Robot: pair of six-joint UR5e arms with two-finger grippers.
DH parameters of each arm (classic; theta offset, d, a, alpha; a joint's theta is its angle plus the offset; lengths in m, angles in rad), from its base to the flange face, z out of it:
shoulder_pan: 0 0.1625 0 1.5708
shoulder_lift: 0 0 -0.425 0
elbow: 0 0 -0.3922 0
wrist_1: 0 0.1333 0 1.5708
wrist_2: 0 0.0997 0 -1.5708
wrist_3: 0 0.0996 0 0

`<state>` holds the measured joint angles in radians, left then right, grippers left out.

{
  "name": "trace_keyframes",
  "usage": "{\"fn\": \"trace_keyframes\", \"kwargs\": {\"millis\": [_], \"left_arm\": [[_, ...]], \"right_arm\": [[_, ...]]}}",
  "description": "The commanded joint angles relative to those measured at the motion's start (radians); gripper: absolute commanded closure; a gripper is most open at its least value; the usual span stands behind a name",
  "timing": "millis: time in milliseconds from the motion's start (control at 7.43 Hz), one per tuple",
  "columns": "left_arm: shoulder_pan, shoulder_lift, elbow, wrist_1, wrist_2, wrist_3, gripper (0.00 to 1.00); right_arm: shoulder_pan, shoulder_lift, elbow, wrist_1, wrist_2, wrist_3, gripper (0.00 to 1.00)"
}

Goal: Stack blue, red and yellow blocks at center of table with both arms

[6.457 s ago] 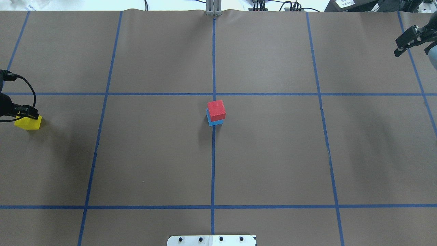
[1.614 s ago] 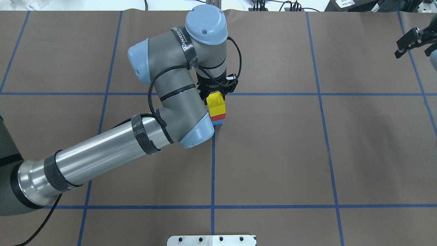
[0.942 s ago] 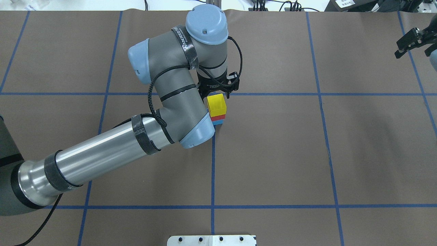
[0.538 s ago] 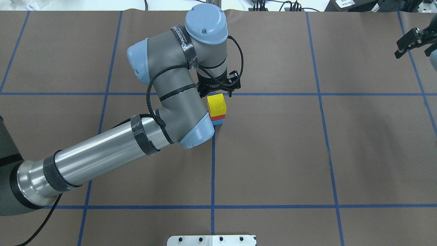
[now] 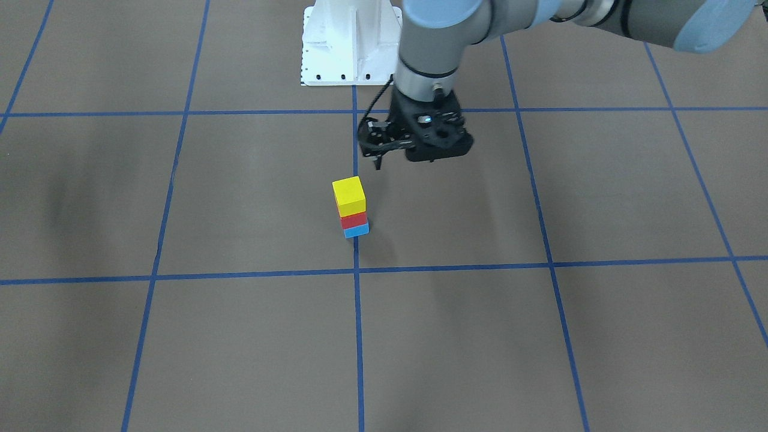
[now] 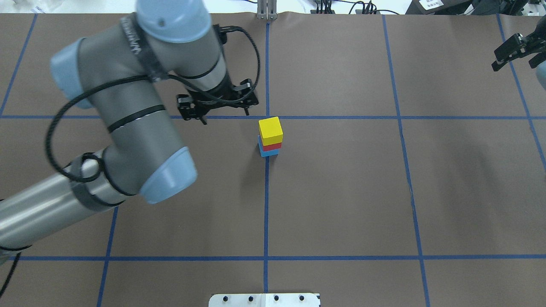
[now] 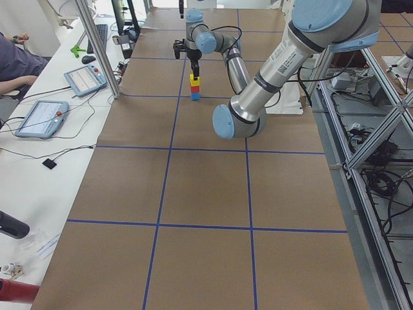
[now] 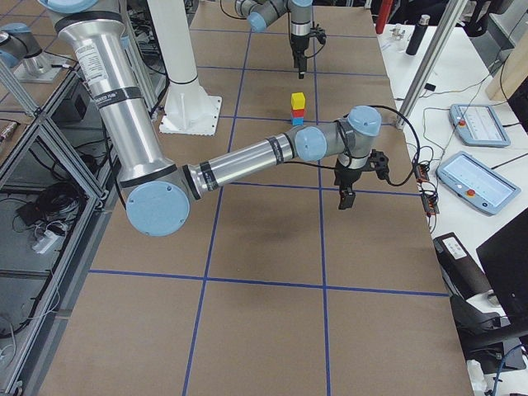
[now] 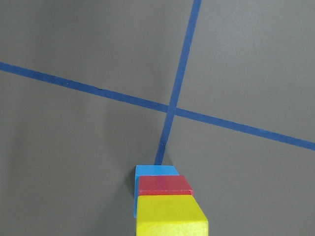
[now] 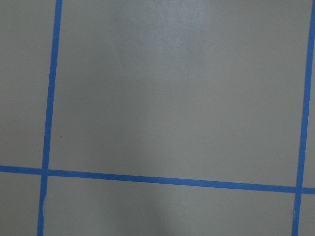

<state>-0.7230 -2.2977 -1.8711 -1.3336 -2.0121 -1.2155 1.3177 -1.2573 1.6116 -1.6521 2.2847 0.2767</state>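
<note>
Both grippers hang empty over the brown tabletop (image 6: 341, 192). At the left of the overhead view, the left gripper (image 6: 226, 118) hovers with its fingers spread wide and nothing between them. It is near the stack, up and to the side, and clear of it.

At the middle the stack stands just by the crossing of two blue tape lines (image 6: 267, 204). The blue block (image 6: 268, 152) sits on the tabletop, the red block (image 6: 271, 146) on it, and the yellow block (image 6: 270, 128) on top. Their faces are roughly lined up, with the blue one peeking out a little at the left. Nothing touches the stack.

At the far right edge, the right gripper (image 6: 512, 67) hangs with its fingers apart, well away from the blocks.
</note>
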Motion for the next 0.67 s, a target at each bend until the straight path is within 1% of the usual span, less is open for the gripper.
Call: {"fn": "trace_keyframes", "kwargs": {"millis": [0,135,269,404,538], "left_arm": [[-0.158,0.292,-0.174,0.004,-0.005,0.317,0.00],[-0.265,0.384,-0.160,-0.005,-0.014,0.546,0.00],[-0.377,0.447,-0.095,-0.012,-0.017,0.826,0.00],[-0.492,0.463,-0.004,-0.027,-0.064,1.038,0.00],[-0.603,0.506,0.080,-0.082,-0.177,1.162,0.00]], "right_arm": [[0.021,-0.100,-0.045,0.230,-0.010,-0.001,0.00],[0.070,-0.114,-0.082,0.260,0.011,0.004,0.00],[0.119,-0.119,-0.090,0.235,0.071,0.004,0.00],[0.162,-0.119,-0.084,0.172,0.128,0.003,0.00],[0.182,-0.122,-0.078,0.151,0.133,0.003,0.00]]}}
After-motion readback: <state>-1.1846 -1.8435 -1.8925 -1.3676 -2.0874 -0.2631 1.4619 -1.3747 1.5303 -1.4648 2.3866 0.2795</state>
